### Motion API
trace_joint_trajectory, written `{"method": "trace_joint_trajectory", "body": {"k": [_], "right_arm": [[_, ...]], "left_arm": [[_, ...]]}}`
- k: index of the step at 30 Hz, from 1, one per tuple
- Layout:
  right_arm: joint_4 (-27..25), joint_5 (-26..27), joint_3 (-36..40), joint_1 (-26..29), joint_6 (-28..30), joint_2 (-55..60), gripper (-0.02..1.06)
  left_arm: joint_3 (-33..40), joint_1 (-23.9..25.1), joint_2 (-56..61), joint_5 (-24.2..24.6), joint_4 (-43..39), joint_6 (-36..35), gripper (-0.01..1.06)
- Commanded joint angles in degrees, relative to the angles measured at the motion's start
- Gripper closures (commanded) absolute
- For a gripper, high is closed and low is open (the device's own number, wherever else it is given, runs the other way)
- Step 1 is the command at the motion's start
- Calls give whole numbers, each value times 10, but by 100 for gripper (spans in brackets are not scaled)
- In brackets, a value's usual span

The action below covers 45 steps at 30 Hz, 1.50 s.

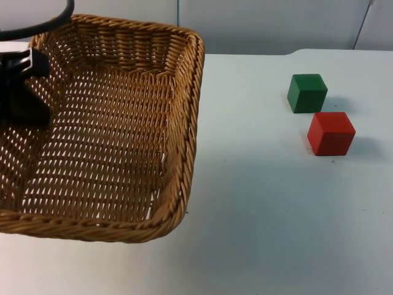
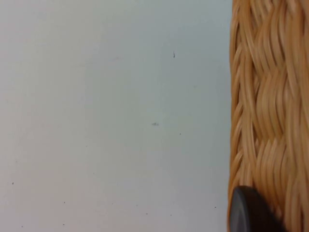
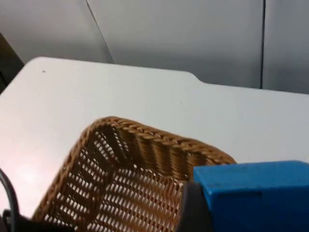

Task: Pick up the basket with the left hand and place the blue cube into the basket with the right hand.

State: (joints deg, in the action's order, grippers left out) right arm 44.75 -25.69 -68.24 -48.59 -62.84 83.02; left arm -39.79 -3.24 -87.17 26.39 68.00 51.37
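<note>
Two steps look half done: the left hand [image 1: 24, 64] pinches the basket [image 1: 184, 123] rim, lifted at the worktop's [image 1: 276, 215] left edge; the right hand [image 3: 198, 212] pinches the cube [image 3: 251, 193] beside the basket, unreleased.

Basket [image 1: 184, 123]: tan-brown wicker, open lattice weave on floor and walls, braided rope-like rim; rim braid also seen in left wrist view.
Cube [image 3: 256, 193] against the right gripper's black finger [image 3: 193, 212]: bright blue.
Two more cubes: one dark green [image 1: 307, 92], one red [image 1: 331, 133].
Table [image 1: 258, 215]: plain white.
Wall [image 1: 276, 24]: pale grey.
</note>
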Motion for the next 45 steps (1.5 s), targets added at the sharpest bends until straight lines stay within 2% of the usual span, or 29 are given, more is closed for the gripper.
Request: {"method": "trace_joint_trajectory", "body": {"k": [1,4,6,9,17,42,45], "right_arm": [[1,12,-14,-2,3,14,105],[-6,12,-36,-13,16,43,105],[-33,12,-58,-25,46,74,105],[-48,10,-79,-37,68,106,105],[-47,-7,-142,-64,74,219,105],[-40,-8,-146,-65,76,320,105],[-41,-8,-146,-65,76,329,96]], "left_arm": [[0,3,8,4,17,-4,105],[0,3,8,4,17,-4,105],[0,3,8,4,17,-4,105],[0,3,7,3,17,-4,105],[0,3,-10,3,19,-4,105],[0,3,-21,4,22,-4,105],[0,3,-21,4,23,-4,105]]}}
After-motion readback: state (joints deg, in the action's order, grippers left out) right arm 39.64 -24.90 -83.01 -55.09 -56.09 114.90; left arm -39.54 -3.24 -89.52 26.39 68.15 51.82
